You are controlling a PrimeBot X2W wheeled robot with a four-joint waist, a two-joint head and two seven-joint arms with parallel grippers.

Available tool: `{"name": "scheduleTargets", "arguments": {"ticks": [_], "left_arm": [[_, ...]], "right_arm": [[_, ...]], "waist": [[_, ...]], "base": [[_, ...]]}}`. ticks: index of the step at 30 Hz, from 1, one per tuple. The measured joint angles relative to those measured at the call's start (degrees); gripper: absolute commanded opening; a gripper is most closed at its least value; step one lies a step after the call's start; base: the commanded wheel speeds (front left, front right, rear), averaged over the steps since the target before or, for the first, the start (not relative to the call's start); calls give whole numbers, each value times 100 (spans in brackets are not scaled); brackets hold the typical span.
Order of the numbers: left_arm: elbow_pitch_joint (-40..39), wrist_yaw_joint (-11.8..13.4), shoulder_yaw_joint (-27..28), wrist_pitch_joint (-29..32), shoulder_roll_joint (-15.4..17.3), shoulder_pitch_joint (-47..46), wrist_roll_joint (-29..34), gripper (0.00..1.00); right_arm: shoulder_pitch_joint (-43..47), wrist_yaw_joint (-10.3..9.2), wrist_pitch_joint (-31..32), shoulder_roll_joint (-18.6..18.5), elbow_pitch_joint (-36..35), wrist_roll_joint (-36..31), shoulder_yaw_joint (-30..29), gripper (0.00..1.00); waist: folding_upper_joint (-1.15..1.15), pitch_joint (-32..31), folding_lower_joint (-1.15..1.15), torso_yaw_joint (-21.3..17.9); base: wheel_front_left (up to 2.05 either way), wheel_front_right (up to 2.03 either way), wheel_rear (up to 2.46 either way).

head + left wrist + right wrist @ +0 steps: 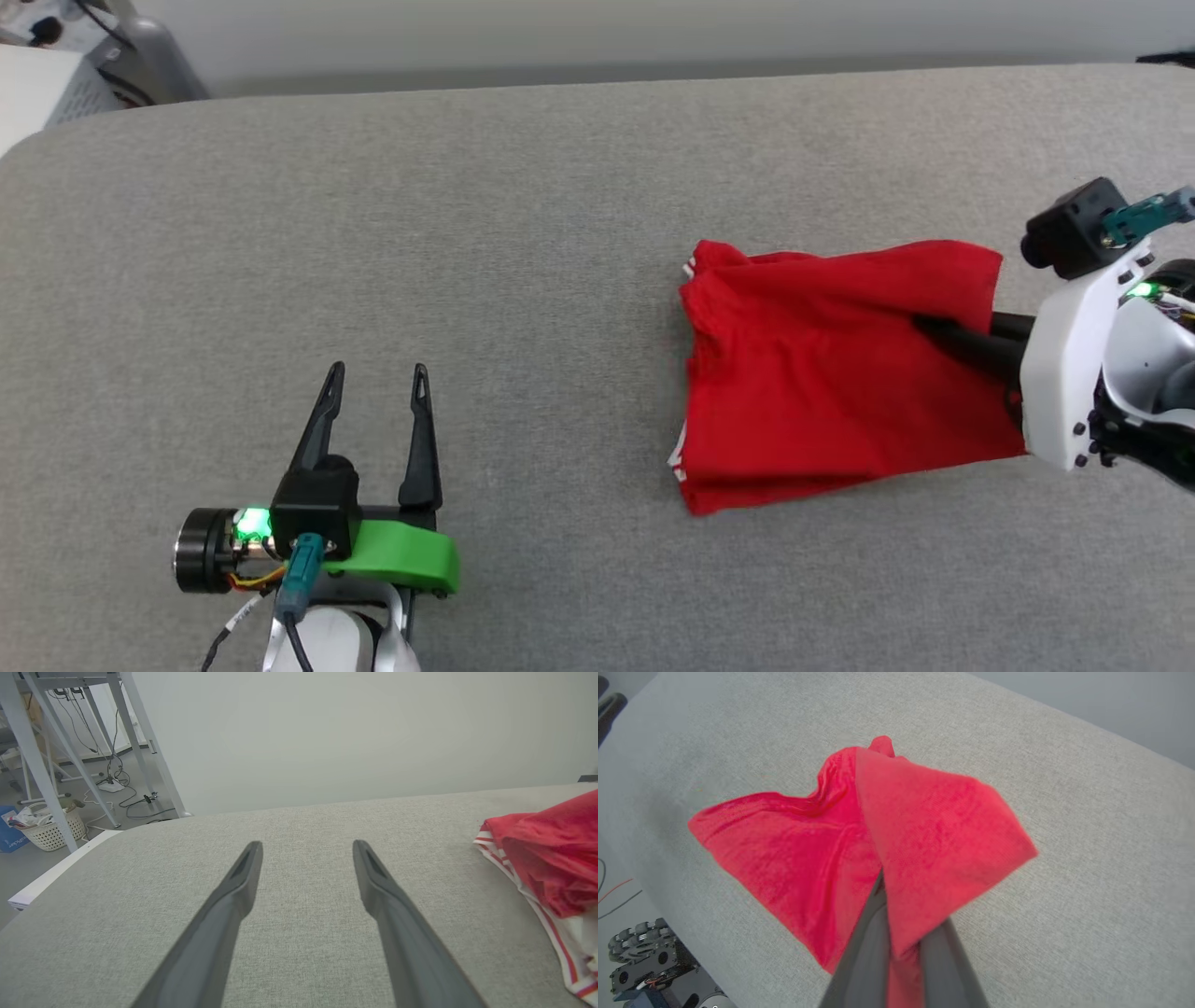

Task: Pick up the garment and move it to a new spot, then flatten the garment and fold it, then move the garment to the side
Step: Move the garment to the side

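The garment point(822, 383) is a red shirt lying folded on the right part of the grey padded table point(523, 243), with red-and-white stripe trim showing at its left edge. My right gripper point(934, 334) reaches in from the right and is shut on the garment's right edge. In the right wrist view the red cloth point(924, 844) is lifted into a peak, pinched between the two dark fingers point(864, 952). My left gripper point(375, 373) rests open at the lower left, well clear of the garment. The left wrist view has the striped hem point(537, 891) at its right edge.
The table's far edge runs along a pale wall point(597, 37). A white stand with cables point(70, 742) and a wicker basket point(49, 828) are on the floor beyond the table's left end. The robot's wheeled base point(649, 961) shows below the table's near edge.
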Motion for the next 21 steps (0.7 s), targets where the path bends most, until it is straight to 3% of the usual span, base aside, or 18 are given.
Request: {"name": "scheduleTargets", "arguments": {"ticks": [9, 21], "left_arm": [[-314, 4, 97, 0, 143, -324, 83, 100], [-817, 15, 103, -1, 355, -786, 188, 100]], "right_arm": [[-411, 0, -116, -559, 790, -63, -194, 0], [-1088, 1, -469, -1417, 2861, -613, -538, 0]], "waist": [[0, 548, 0, -427], [0, 1588, 1, -593]], "base": [[0, 0, 0], [0, 0, 0]]}}
